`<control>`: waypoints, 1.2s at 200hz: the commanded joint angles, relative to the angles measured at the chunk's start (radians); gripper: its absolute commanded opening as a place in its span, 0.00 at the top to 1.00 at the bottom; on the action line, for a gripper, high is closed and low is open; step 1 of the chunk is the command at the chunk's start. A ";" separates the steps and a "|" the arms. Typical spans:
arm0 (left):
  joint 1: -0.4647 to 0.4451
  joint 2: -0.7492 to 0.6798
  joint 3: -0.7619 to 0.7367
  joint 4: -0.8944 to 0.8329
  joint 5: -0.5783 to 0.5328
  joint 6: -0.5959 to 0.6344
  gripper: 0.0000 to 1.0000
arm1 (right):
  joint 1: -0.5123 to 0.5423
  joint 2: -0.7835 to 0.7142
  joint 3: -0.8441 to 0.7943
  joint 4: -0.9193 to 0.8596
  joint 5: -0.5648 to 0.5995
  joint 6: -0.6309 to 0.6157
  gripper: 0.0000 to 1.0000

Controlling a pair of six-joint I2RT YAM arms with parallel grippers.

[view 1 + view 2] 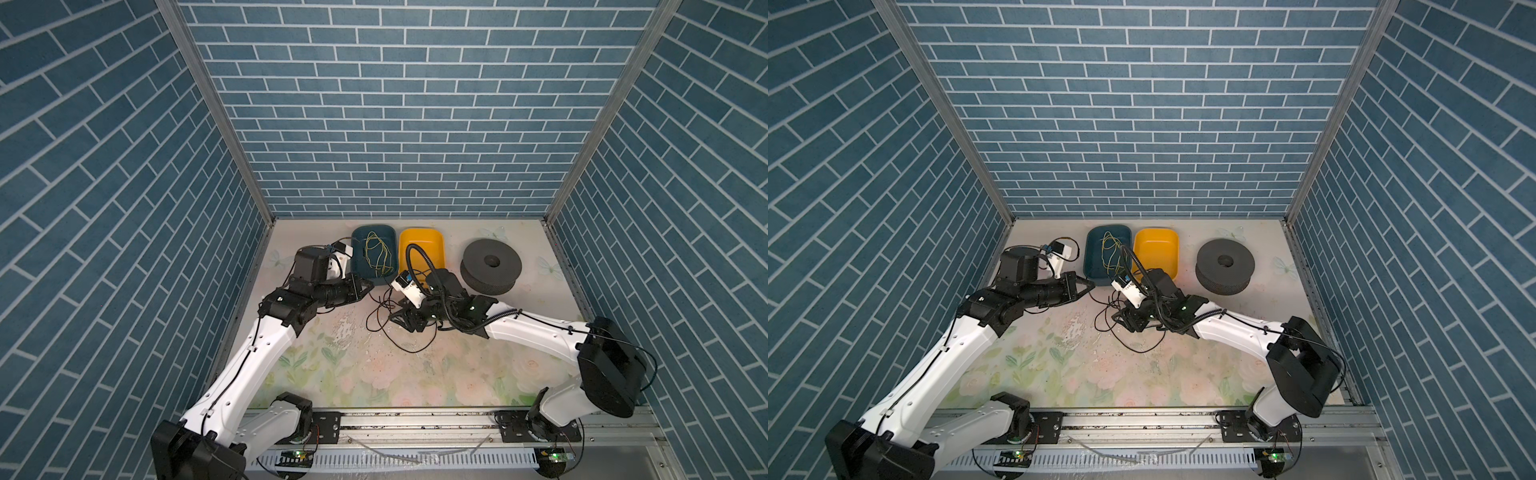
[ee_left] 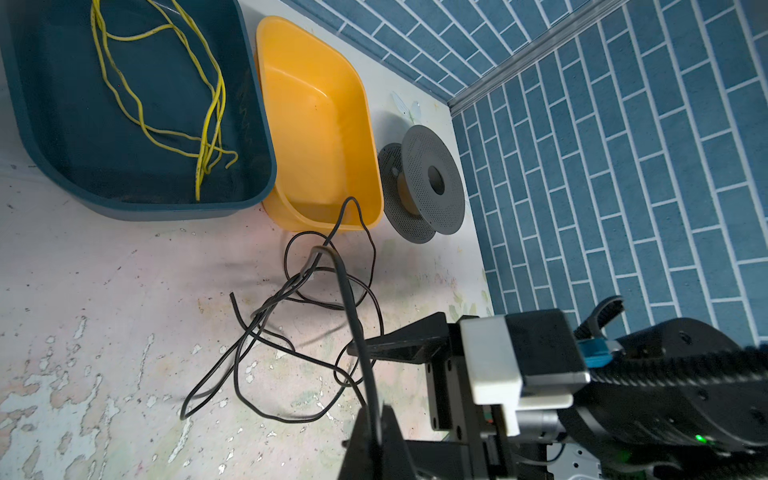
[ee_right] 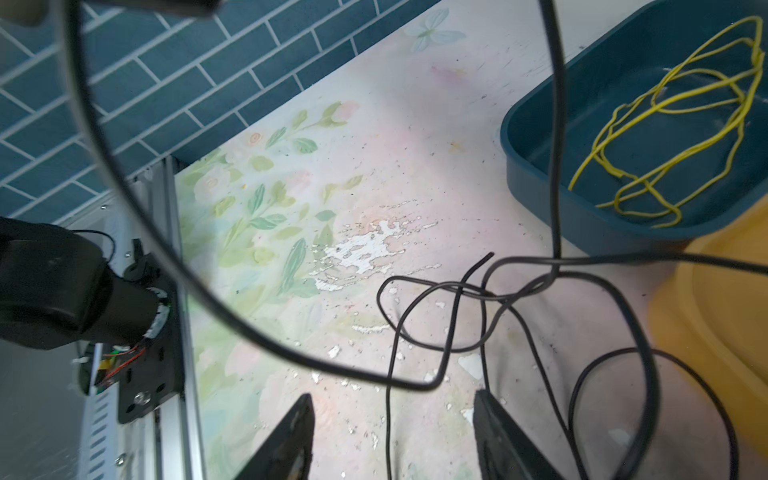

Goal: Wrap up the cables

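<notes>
So the black cable (image 2: pixel 351 309) is a loose tangle on the flower-print table (image 1: pixel 374 382). It's sprawled just in front of the blue tray (image 1: pixel 358 259) and the yellow tray (image 1: pixel 422 249), pretty much between the two arms. The left gripper (image 1: pixel 368 286) is clamped all the way shut with one strand pinched. In its wrist view the cord comes straight out from between the fingertips and runs off to the pile, lifted clear of the table on the way. The right gripper (image 3: pixel 394 398) is well above the table, over the tangle, with its jaws partway apart and nothing held. One thin strand lies on the table beyond the gap between its fingers (image 3: pixel 291 432), and neither finger presses it. More loops curl just off to the side nearest the yellow tray. A loose end of the cable pokes out of the pile on the blue-tray side. The grey spool (image 1: pixel 490 266) sits right of the yellow tray, well apart from the cable. The yellow-green wire (image 1: pixel 378 253) lies inside the blue tray, not touching the black one.
</notes>
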 commanded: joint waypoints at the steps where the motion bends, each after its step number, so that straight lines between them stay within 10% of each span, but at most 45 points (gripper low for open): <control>1: 0.005 0.003 0.001 0.018 0.009 -0.012 1.00 | 0.021 0.019 0.079 0.067 0.100 -0.057 0.44; 74: 0.005 -0.001 0.015 -0.017 -0.002 0.005 1.00 | 0.022 -0.043 0.037 0.084 0.094 -0.096 1.00; 99: 0.005 0.012 0.051 -0.073 -0.048 0.042 0.46 | 0.021 -0.069 0.054 0.027 0.127 -0.102 1.00; 123: 0.005 -0.009 0.046 -0.063 -0.069 0.062 0.21 | -0.014 -0.091 0.097 -0.034 0.084 -0.035 1.00; 240: -0.193 -0.025 -0.054 0.169 -0.177 0.269 0.28 | -0.204 -0.063 0.362 -0.236 -0.277 0.305 1.00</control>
